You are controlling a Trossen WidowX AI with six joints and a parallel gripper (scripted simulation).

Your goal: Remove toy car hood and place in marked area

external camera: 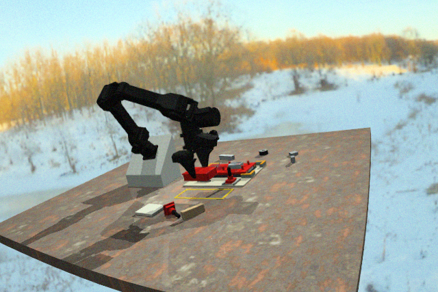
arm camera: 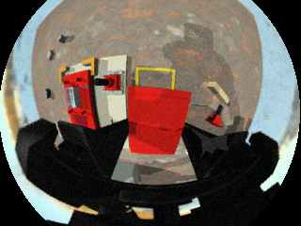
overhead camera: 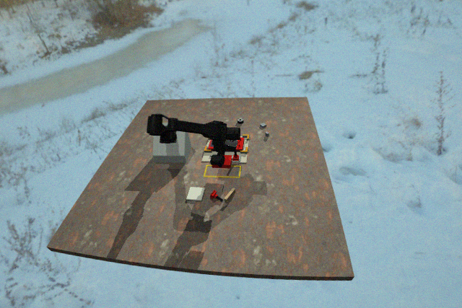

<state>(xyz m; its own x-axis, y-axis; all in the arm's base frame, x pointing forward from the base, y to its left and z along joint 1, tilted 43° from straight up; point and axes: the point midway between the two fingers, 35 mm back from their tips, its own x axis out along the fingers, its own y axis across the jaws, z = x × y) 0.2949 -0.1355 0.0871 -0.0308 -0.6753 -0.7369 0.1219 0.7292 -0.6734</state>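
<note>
My gripper point(overhead camera: 220, 159) point(external camera: 200, 171) point(arm camera: 155, 122) is shut on the hood point(overhead camera: 227, 164) point(external camera: 204, 174) point(arm camera: 159, 113), a flat red block. It holds the hood roughly level, over or close to the white board point(external camera: 213, 183) point(arm camera: 120, 101). The exact gap below the hood cannot be told. The toy car's red body point(overhead camera: 240, 143) point(external camera: 247, 167) point(arm camera: 87, 113) lies on the far part of that board. The marked area's yellow outline point(overhead camera: 222, 177) point(external camera: 198, 198) point(arm camera: 156, 69) is on the table just in front of the board; the hood hides its near edge in the wrist view.
A red-based black lever point(overhead camera: 235, 157) point(external camera: 230, 179) point(arm camera: 113, 82) stands on the board beside the hood. In front of the outline lie a white tile point(overhead camera: 194, 193) point(external camera: 149, 210), a tipped red-and-black piece point(overhead camera: 214, 194) point(external camera: 170, 208) and a tan block point(overhead camera: 229, 194) point(external camera: 192, 211). Small grey parts lie farther back.
</note>
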